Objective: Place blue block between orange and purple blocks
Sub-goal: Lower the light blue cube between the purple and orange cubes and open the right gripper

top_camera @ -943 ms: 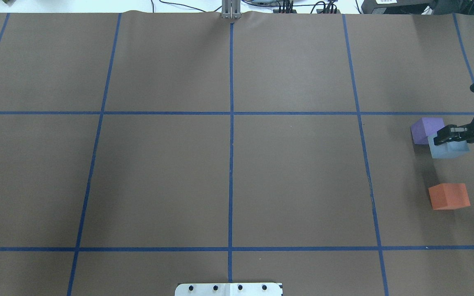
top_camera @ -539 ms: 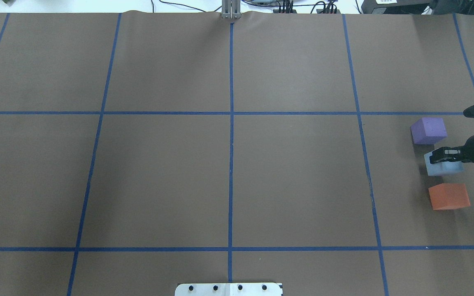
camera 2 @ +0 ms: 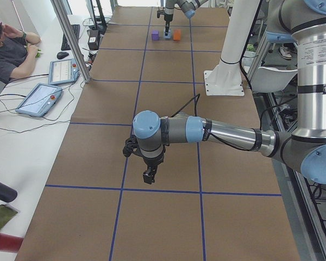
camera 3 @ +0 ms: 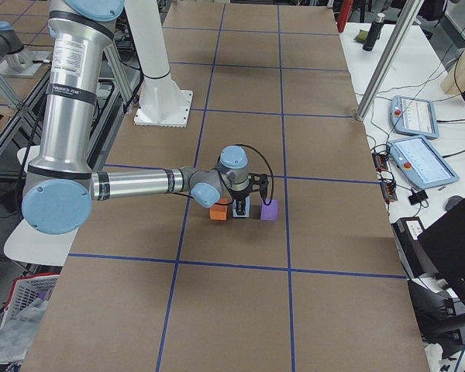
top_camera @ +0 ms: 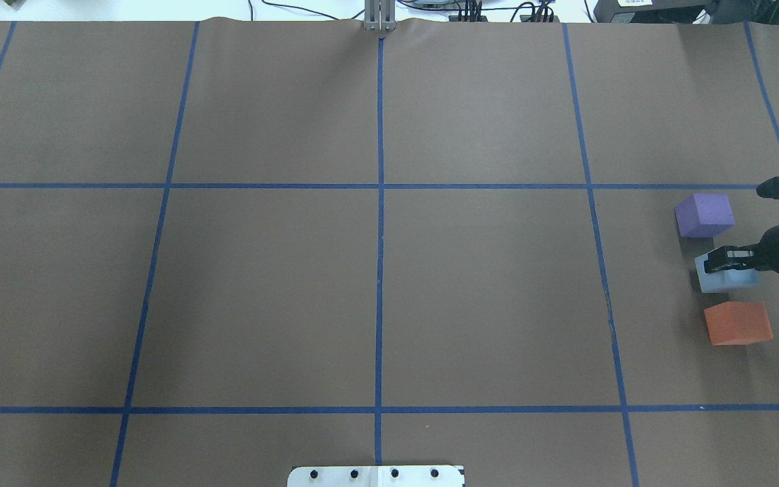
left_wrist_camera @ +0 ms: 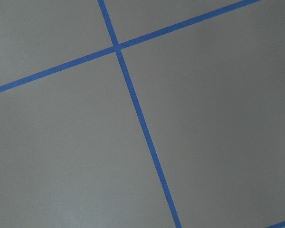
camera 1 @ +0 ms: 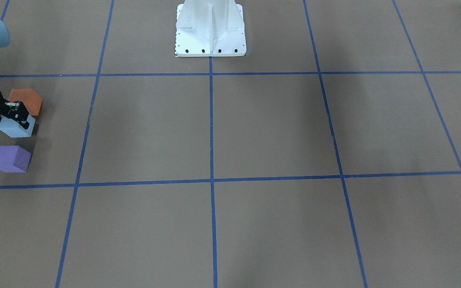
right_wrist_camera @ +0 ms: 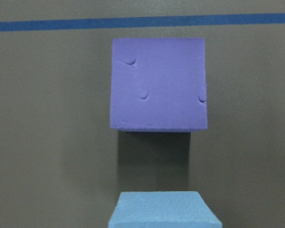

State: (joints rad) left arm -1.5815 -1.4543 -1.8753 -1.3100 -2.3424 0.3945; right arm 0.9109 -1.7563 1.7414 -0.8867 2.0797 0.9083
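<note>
The light blue block [top_camera: 724, 281] is between the purple block [top_camera: 704, 215] and the orange block [top_camera: 738, 323] at the table's right edge, with small gaps on both sides. My right gripper [top_camera: 724, 260] is shut on the blue block from above, and I cannot tell whether the block rests on the table. The front view shows the blue block [camera 1: 13, 129], the purple block [camera 1: 10, 159], the orange block [camera 1: 26, 100] and the right gripper [camera 1: 16, 114]. The right wrist view shows the purple block [right_wrist_camera: 159, 83] ahead of the blue block [right_wrist_camera: 164, 211]. My left gripper [camera 2: 148, 176] hangs over bare table far away, and I cannot tell if it is open or shut.
The white robot base [camera 1: 210, 28] stands at the table's near middle edge. Blue tape lines [top_camera: 380, 203] divide the brown table cover into squares. An operator [camera 2: 8, 46] and tablets [camera 2: 41, 99] are beside the table's far side. A metal post [camera 2: 70, 38] stands there.
My right gripper has carried the blue block away from the purple block toward the orange one and lowered it into the gap between them.
</note>
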